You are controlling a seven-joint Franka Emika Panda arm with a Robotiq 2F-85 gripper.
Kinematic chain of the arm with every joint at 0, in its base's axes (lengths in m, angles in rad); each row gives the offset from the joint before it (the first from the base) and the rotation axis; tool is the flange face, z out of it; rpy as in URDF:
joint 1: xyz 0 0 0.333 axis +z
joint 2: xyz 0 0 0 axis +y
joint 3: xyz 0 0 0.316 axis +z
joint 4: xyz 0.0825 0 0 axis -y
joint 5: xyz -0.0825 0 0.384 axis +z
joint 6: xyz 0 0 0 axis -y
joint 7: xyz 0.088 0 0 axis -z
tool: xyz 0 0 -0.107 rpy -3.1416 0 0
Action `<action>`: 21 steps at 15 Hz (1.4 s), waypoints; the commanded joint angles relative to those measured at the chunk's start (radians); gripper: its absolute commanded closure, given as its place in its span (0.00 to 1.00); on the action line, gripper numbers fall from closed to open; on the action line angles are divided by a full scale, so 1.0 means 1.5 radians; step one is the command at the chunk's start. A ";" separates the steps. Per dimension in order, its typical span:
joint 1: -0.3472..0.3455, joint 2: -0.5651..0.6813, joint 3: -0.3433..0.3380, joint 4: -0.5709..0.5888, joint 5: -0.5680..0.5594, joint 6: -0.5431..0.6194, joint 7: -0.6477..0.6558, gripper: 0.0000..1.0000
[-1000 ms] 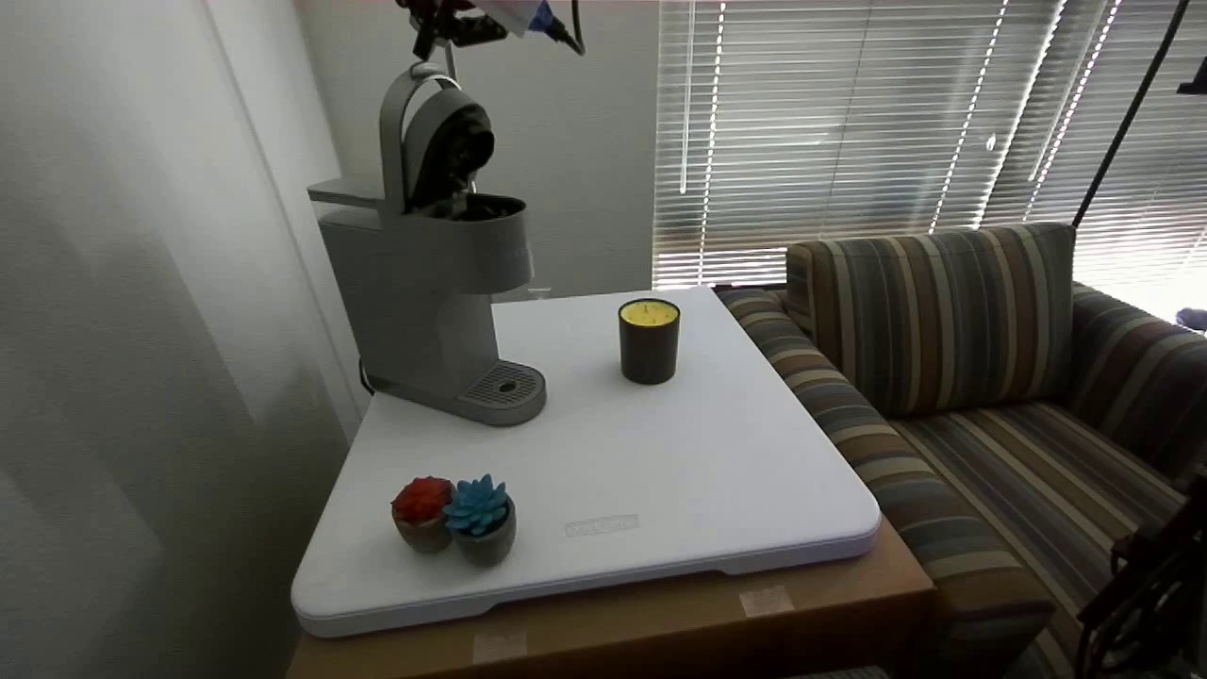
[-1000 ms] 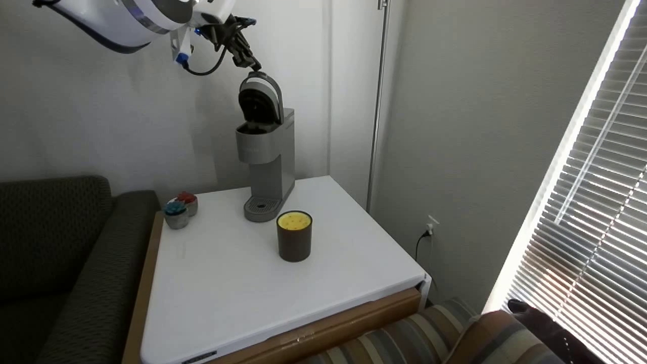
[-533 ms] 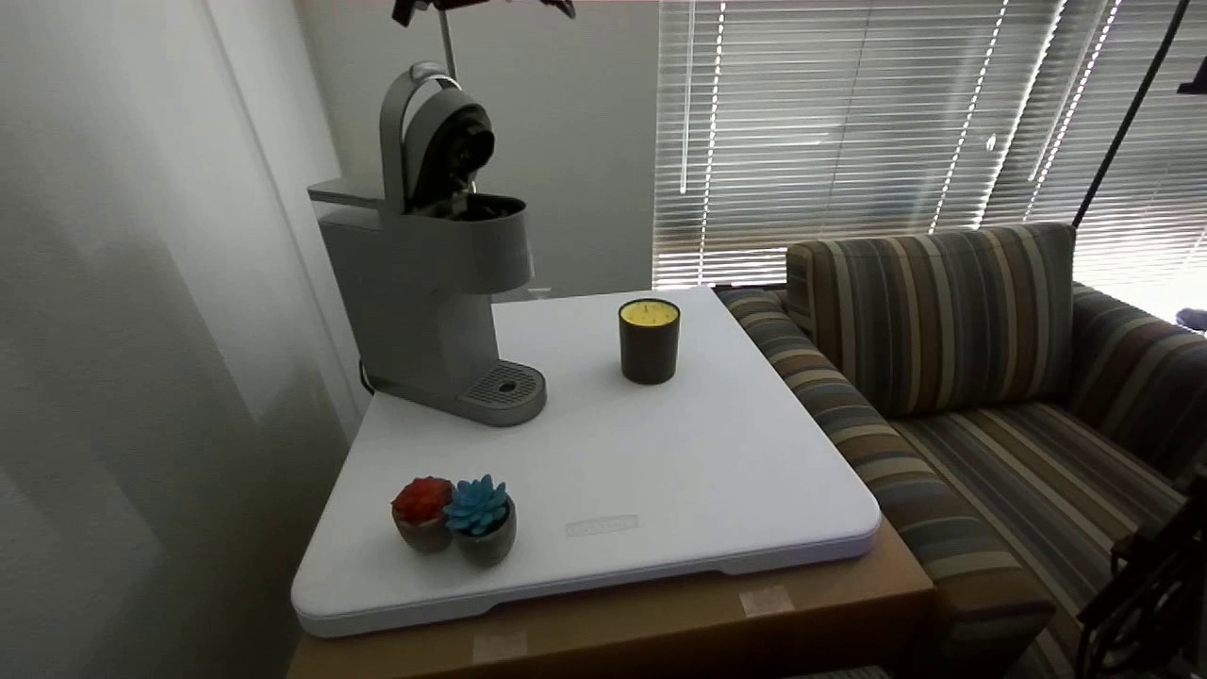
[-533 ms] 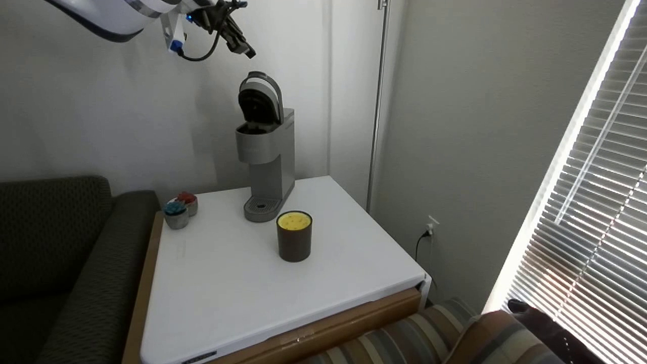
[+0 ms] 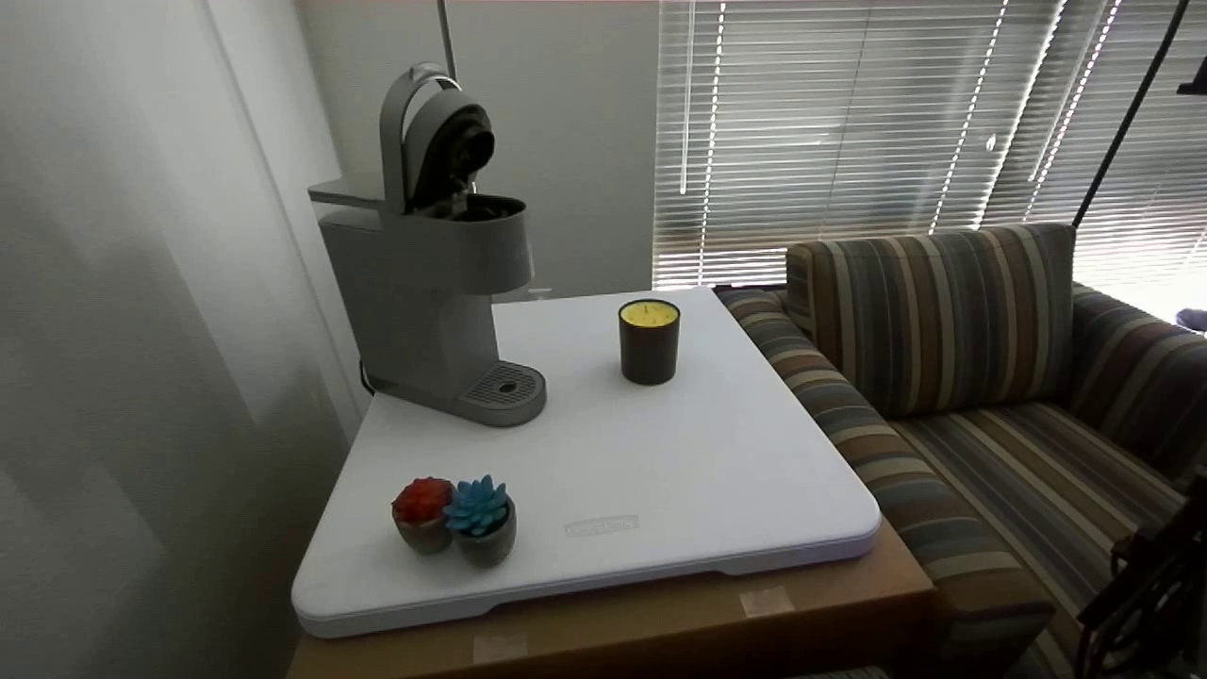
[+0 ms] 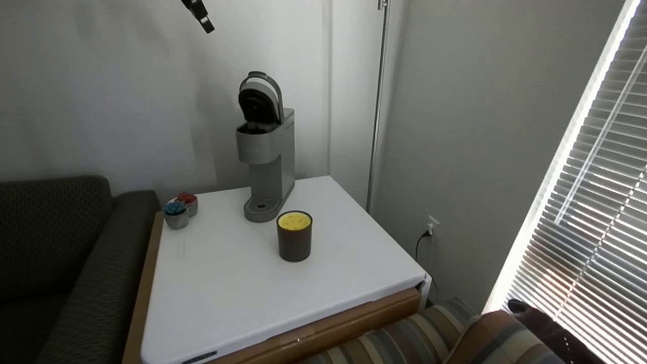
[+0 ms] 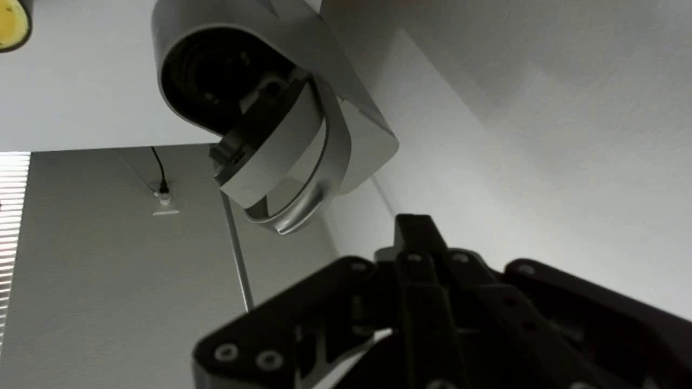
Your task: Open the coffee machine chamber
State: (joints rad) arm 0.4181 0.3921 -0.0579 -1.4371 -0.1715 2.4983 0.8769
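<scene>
A gripper (image 7: 419,232), its fingers (image 7: 427,319) pressed together around nothing, hangs apart from the grey coffee machine (image 5: 429,278) on the table (image 5: 679,471), where the raised chamber (image 6: 257,103) could fall closed should a stray swing clip the handle (image 5: 392,141).

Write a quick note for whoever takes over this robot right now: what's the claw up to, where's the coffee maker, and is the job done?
Claw: shut, with nothing visible in its grip; it hangs in the air, apart from the machine.
Coffee machine: upright on the white tabletop, with a dark jar standing apart from it.
Done: the chamber lid is tipped up and the dark inside shows in all three views.
Left: seemingly nothing more to open; I'd just keep the claw clear of the raised handle.
</scene>
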 commanded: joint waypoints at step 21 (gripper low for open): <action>-0.091 -0.044 0.091 -0.014 0.128 -0.236 -0.246 0.00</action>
State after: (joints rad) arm 0.2919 0.3242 0.0647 -1.4635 0.0271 2.1489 0.5044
